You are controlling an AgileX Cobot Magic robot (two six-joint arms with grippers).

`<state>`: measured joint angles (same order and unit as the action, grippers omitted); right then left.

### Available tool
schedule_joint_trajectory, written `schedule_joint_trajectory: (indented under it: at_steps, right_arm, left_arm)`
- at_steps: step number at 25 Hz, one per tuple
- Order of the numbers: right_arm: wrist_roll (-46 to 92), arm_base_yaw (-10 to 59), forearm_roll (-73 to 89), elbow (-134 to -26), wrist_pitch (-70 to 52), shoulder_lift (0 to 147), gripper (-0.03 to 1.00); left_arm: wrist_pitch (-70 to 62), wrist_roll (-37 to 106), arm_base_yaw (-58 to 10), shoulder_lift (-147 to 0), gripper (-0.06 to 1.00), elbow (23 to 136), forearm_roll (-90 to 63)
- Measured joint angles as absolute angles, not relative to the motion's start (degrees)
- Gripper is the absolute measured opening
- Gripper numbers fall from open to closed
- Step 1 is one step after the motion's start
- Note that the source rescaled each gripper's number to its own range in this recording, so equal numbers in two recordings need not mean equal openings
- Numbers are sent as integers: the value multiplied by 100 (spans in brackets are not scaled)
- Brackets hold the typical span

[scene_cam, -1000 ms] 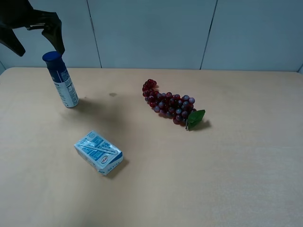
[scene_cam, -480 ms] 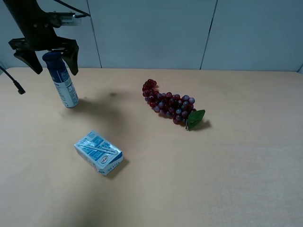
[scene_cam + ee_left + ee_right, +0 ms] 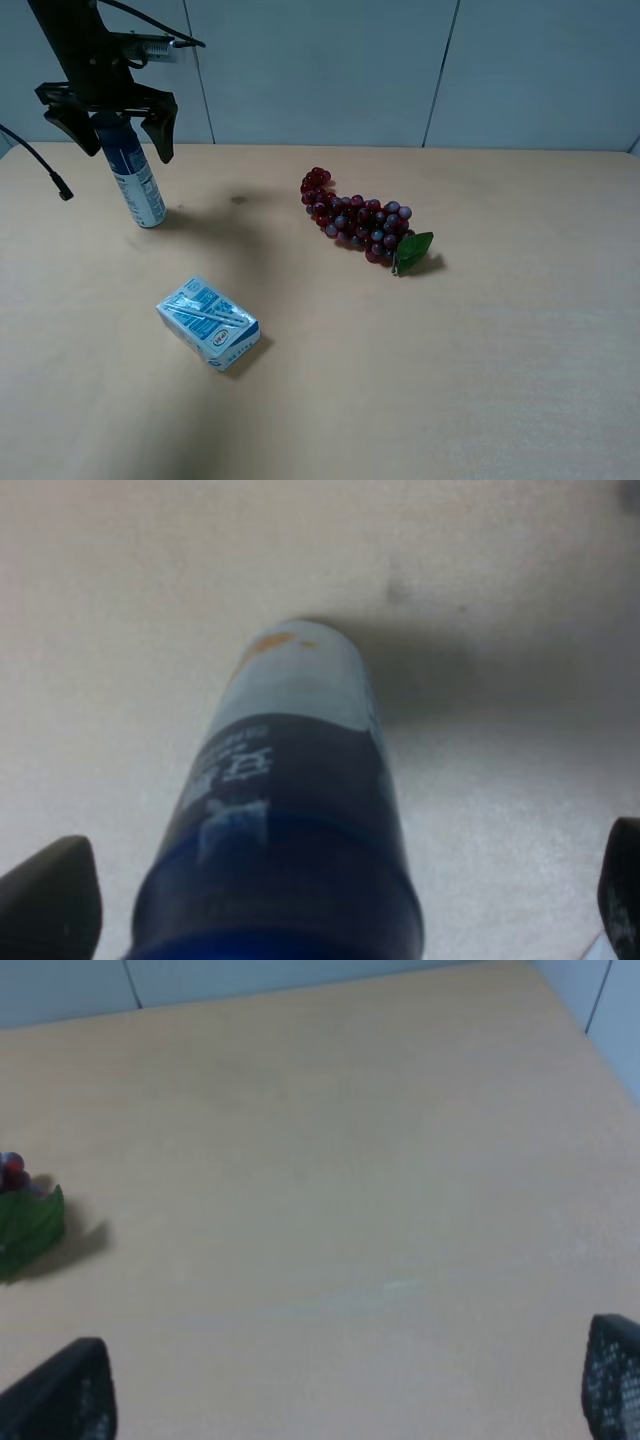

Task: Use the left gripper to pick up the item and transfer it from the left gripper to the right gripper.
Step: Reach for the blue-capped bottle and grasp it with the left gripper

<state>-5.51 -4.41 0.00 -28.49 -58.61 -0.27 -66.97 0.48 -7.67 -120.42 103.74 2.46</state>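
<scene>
Slim black left end effector [image 3: 127, 153], claws spread wide, straddles the dark blue cap of the slim blue-and-white cylindrical can [image 3: 138, 185], which stands on the tan table [image 3: 470, 360] between its fingers; nothing is gripped yet, so pickup and handover both remain. A light-blue-and-white carton [image 3: 208, 322] lies near, a red grape bunch with a green leaf [image 3: 355, 218] well apart, neither seeming to block the lift. The right end effector [image 3: 338, 1390] waits wide and empty
</scene>
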Motion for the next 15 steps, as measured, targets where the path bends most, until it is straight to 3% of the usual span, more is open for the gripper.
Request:
schedule_joint_trajectory:
  at_steps: [6, 9, 12, 15]
  right_arm:
    - [-551, -441, 0, -2849, -5861, -27, 100]
    - [-551, -441, 0, -2849, -5861, -27, 100]
    - [-551, -441, 0, -2849, -5861, -27, 100]
    - [-551, -441, 0, -2849, -5861, -27, 100]
  left_arm:
    - [-6697, 48, -767, -12043, 98, 10374, 328]
    - [-6697, 48, -767, -12043, 87, 10374, 334]
    - [-6697, 53, -767, -12043, 60, 10374, 341]
    - [-6697, 64, -767, -12043, 3, 10374, 378]
